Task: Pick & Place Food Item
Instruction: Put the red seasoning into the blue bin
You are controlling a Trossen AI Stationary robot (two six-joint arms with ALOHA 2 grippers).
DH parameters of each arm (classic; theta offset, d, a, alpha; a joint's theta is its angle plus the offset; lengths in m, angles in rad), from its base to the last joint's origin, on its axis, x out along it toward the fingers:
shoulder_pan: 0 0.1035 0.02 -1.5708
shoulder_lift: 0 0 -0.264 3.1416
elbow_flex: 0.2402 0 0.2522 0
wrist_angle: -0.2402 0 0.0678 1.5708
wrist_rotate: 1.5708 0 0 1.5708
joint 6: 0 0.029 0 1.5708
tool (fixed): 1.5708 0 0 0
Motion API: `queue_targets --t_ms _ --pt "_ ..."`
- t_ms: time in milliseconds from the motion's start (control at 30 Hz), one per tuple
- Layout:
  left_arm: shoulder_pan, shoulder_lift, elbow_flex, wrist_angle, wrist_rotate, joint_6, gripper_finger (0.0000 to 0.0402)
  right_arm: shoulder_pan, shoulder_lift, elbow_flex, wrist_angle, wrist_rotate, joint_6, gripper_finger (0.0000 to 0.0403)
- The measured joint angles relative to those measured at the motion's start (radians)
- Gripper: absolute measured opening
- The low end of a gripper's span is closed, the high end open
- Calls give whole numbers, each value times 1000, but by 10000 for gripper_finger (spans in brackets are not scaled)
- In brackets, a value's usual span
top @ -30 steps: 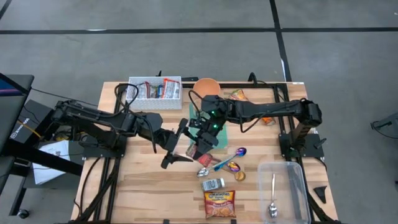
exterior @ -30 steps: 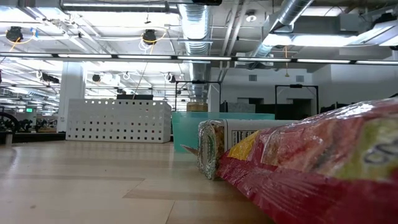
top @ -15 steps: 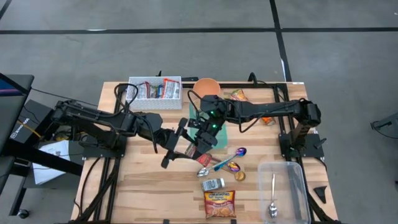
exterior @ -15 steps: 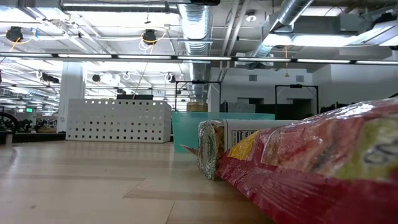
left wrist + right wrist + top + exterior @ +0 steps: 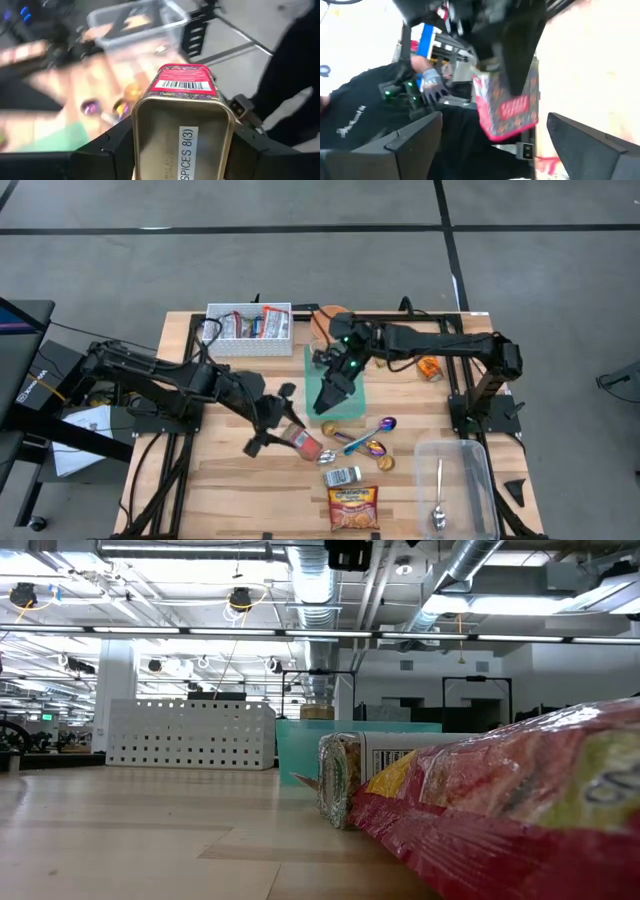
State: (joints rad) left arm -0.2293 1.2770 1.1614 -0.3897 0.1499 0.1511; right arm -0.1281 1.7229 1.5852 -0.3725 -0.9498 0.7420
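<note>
A red spice tin with a gold base sits in my left gripper near the table's middle, just near-left of the green mat. My left gripper is shut on it. My right gripper hangs over the green mat, open and empty. In its wrist view the tin shows ahead in the other arm's dark fingers. My left gripper pinches the tin between its two fingers, one on each opposite side wall near the gold base. The tin sticks out forward past the fingers, its red barcode end away from the wrist. It looks lifted clear of the table and tilted.
Near the table's front lie a blue spoon, gold and rainbow metal spoons, a small spice jar on its side and a red snack bag. A clear tub holds a spoon at front right. A packet bin and an orange bowl stand at the back.
My right gripper has let go of the tin and drawn back up toward the far edge, over the green mat. My left gripper has closed in, taken hold of the tin, and carried it a little toward the table's near edge.
</note>
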Motion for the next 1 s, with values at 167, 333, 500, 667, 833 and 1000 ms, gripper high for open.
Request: queue_targets --t_ms 167,333,500,667,833,1000 --pt "3 -35 -38 -9 -93 -187 205 2 -83 -1 -56 77 -108 347" --pt "30 -69 -139 218 -134 -407 205 42 -163 0 -103 282 -226 337" --pt "65 -80 -266 549 -169 -625 205 81 -246 0 -198 614 -338 328" --pt "108 -70 -373 764 -183 -875 205 150 -301 -1 -231 828 -503 323" --pt "162 -69 -458 974 -231 -1126 205 253 -321 0 -233 1046 -768 322" --pt "187 -70 -477 1068 -276 -1251 205 323 -307 -2 -236 1217 -909 331"
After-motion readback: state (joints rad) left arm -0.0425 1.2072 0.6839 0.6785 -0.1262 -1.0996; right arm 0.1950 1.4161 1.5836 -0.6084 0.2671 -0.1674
